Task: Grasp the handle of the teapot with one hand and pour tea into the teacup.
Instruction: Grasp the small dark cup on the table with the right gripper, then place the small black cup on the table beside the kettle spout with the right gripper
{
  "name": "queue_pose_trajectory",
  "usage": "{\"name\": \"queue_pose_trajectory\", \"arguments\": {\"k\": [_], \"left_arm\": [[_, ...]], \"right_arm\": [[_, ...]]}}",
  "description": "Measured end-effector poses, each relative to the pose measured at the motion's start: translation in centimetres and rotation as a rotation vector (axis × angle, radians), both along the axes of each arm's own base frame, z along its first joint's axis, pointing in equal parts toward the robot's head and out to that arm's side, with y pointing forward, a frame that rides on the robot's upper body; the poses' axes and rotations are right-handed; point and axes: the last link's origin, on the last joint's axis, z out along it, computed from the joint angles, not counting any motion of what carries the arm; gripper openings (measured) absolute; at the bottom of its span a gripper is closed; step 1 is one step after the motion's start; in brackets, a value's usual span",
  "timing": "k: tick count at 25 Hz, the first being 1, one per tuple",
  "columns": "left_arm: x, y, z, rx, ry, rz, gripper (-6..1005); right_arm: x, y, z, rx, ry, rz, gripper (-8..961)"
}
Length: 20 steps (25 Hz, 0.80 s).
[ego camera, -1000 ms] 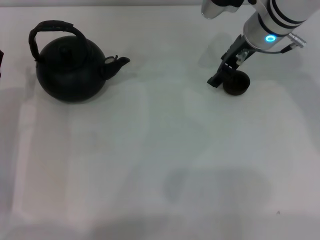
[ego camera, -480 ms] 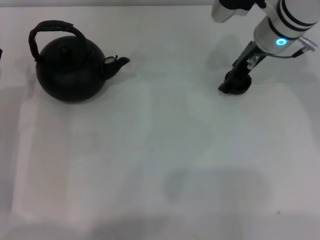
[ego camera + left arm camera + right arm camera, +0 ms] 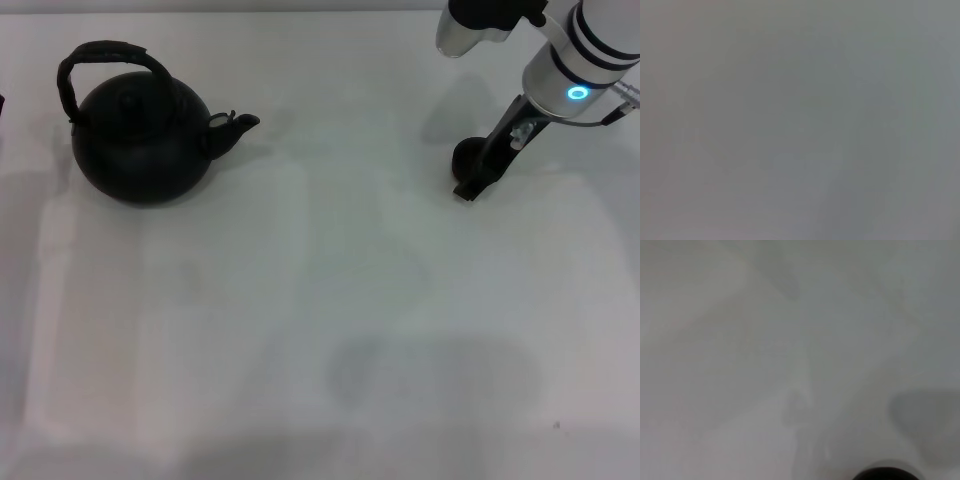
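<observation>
The matte black teapot point(image 3: 140, 140) stands at the far left of the white table, its spout point(image 3: 236, 126) pointing right. Its dark arched handle point(image 3: 105, 52) stands upright over the knobbed lid. The small dark teacup point(image 3: 462, 157) sits at the far right, partly hidden behind my right gripper point(image 3: 478, 178), which hangs low right at the cup. A dark edge of the cup also shows in the right wrist view point(image 3: 885, 474). The left gripper is out of view, and the left wrist view shows only blank grey.
The white tabletop point(image 3: 320, 300) stretches between teapot and cup with nothing on it. My right arm's white forearm point(image 3: 580, 50) with a blue light comes in from the top right corner.
My right arm has moved to the right and slightly nearer, and its gripper has shifted from the cup's left side across to its near right side. The teapot has not moved.
</observation>
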Motion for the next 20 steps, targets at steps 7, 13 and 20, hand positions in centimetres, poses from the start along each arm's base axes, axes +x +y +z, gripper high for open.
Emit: {"name": "queue_pose_trajectory", "arguments": {"k": [7, 13, 20], "left_arm": [[0.0, 0.1, 0.0, 0.001, 0.002, -0.001, 754], [-0.1, 0.1, 0.2, 0.005, 0.009, -0.002, 755], [-0.1, 0.1, 0.2, 0.004, 0.01, -0.001, 755]], "right_arm": [[-0.5, 0.1, 0.1, -0.005, 0.004, 0.012, 803], [-1.5, 0.0, 0.3, -0.037, 0.005, 0.033, 755], [-5.0, -1.3, -1.5, -0.155, -0.005, 0.153, 723]]}}
